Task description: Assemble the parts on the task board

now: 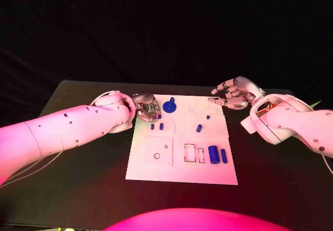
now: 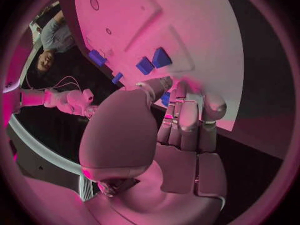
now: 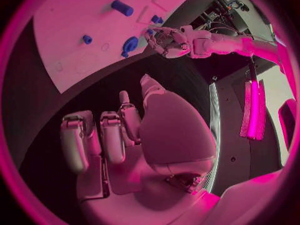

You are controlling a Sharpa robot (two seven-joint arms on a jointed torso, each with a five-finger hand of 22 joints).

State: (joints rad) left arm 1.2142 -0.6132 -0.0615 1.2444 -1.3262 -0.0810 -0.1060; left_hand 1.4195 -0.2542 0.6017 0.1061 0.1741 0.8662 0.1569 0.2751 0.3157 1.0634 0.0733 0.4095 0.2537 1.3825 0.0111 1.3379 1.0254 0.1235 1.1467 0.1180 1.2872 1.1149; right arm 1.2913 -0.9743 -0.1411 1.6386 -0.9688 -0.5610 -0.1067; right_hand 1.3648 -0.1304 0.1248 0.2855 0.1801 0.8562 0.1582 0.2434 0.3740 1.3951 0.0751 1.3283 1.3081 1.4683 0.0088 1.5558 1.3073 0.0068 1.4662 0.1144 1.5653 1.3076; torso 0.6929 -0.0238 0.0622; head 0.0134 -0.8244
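Note:
The white task board (image 1: pixel 180 166) lies mid-table with several small blue parts on it. My left hand (image 1: pixel 147 107) is over the board's far left corner, and its thumb and fingers are part open near a small blue part (image 1: pixel 159 116) (image 2: pixel 165 99), not holding it. Two blue pegs (image 1: pixel 157 126) (image 2: pixel 153 61) stand just nearer on the board. A round blue part (image 1: pixel 171 102) (image 3: pixel 130 45) sits beside that hand. My right hand (image 1: pixel 235 94) (image 3: pixel 119 135) hovers past the board's far right corner, its fingers apart and holding nothing. The left hand (image 3: pixel 172 40) also shows in the right wrist view.
Two blue cylinders (image 1: pixel 218 154) lie side by side at the board's near right, beside rectangular slots (image 1: pixel 193 153). Two smaller blue pieces (image 1: pixel 199 128) stand mid-board. Black tabletop (image 1: pixel 83 192) surrounds the board on all sides.

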